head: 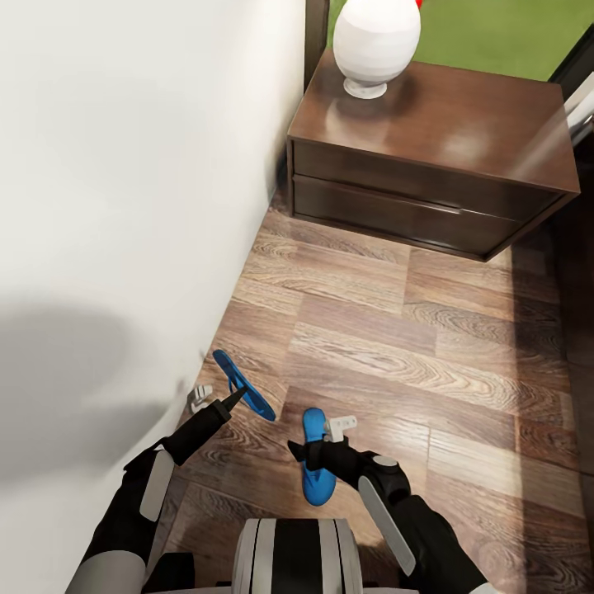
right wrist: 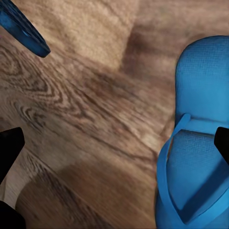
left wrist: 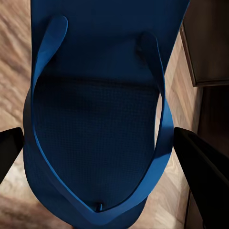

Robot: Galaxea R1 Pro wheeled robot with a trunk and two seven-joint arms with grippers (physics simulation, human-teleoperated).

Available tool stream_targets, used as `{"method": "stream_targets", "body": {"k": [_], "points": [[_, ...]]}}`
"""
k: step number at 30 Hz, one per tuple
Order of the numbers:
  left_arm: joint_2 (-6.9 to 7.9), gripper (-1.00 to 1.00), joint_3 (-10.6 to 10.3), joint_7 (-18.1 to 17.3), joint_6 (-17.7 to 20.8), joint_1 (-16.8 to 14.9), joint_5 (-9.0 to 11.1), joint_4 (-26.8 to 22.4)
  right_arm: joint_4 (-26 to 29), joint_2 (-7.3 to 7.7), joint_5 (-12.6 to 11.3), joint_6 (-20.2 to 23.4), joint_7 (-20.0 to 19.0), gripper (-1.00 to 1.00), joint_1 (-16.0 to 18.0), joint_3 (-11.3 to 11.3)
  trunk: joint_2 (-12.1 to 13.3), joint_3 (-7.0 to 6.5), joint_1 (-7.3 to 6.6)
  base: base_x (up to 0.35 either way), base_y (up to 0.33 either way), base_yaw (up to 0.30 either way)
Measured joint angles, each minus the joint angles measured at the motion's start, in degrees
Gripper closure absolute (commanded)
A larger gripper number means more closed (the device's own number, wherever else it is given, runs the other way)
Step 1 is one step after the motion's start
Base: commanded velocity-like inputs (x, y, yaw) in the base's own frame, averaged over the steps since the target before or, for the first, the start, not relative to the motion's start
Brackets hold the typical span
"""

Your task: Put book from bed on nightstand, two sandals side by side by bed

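Observation:
One blue sandal point(head: 245, 386) hangs tilted on edge just above the wood floor, close to the white wall. My left gripper point(head: 231, 398) is shut on it. In the left wrist view the sandal point(left wrist: 100, 109) spans the whole gap between the two black fingers point(left wrist: 202, 167). The other sandal point(head: 316, 470) lies flat on the floor, strap up. My right gripper point(head: 318, 439) hovers open over its upper part. In the right wrist view that sandal point(right wrist: 200, 157) sits beside one fingertip, and the held sandal's tip point(right wrist: 24, 28) shows in a corner. The nightstand point(head: 429, 165) stands ahead. The book and the bed are out of view.
A white rounded vase point(head: 375, 41) stands on the nightstand's left end. The white wall point(head: 124, 206) runs close along my left side. Bare wood-plank floor point(head: 396, 346) stretches between the sandals and the nightstand. A window with green grass shows behind the nightstand.

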State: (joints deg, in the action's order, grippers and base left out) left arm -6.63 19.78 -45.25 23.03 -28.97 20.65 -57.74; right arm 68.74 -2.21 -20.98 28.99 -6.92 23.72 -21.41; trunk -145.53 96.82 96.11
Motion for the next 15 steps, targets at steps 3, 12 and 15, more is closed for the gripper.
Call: {"method": "stream_targets", "body": {"k": [3, 12, 15], "points": [[0.00, 1.00, -0.05, 0.01, -0.01, 0.00, -0.07, 0.01, -0.11, -0.06, 0.02, -0.04, 0.05, -1.00, 0.00, 0.01, -0.04, 0.66, 0.08, 0.000, 0.000, 0.000], [0.00, 1.00, -0.04, 0.01, -0.01, 0.00, -0.07, 0.01, -0.21, -0.07, 0.09, -0.12, 0.39, -1.00, 0.00, -0.07, -0.16, 2.65, 0.31, 0.000, 0.000, 0.000], [0.00, 1.00, -0.05, 0.01, -0.01, 0.00, -0.07, 0.01, -0.29, -0.07, 0.09, -0.16, 0.47, -1.00, 0.00, -0.07, -0.20, 3.32, 0.39, 0.000, 0.000, 0.000]]}}
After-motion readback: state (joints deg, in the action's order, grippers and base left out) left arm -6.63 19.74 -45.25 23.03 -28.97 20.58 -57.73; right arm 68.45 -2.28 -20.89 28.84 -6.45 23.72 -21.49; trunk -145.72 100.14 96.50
